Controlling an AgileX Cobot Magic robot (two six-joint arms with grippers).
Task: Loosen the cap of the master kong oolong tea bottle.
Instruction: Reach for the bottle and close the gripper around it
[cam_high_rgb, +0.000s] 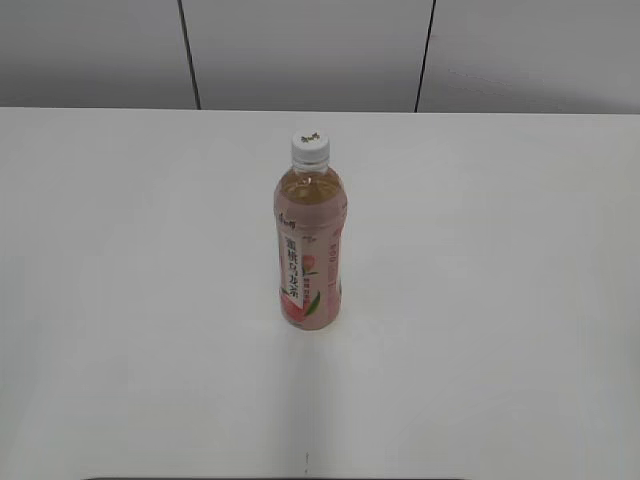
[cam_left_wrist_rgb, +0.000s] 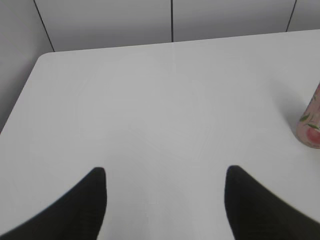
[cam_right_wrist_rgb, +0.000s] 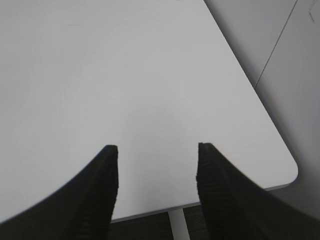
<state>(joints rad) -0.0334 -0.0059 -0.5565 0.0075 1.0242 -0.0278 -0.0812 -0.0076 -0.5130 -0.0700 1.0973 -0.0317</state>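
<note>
The master kong oolong tea bottle (cam_high_rgb: 310, 245) stands upright near the centre of the white table (cam_high_rgb: 120, 300); amber tea shows above the pink label; the cap (cam_high_rgb: 310, 147) sits on the neck, white, ribbed, dark mark on top. No gripper appears in the exterior view; bare tabletop lies on all sides of the bottle, left, right, near and far; the far table edge meets a grey panelled wall (cam_high_rgb: 300, 50).

Left wrist view: left gripper (cam_left_wrist_rgb: 165, 172) hovers above bare tabletop, fingers spread wide w/ nothing between them; bottle base (cam_left_wrist_rgb: 311, 127) shows at the right frame edge, well apart from the fingers; rounded far-left table corner and far edge are in view.

Right wrist view: right gripper (cam_right_wrist_rgb: 157, 150) likewise spread wide, holding nothing; it hangs near the table's rounded corner, w/ the table edge passing under the fingers; a white table leg (cam_right_wrist_rgb: 179, 225) shows below the edge; bottle not in this view.
</note>
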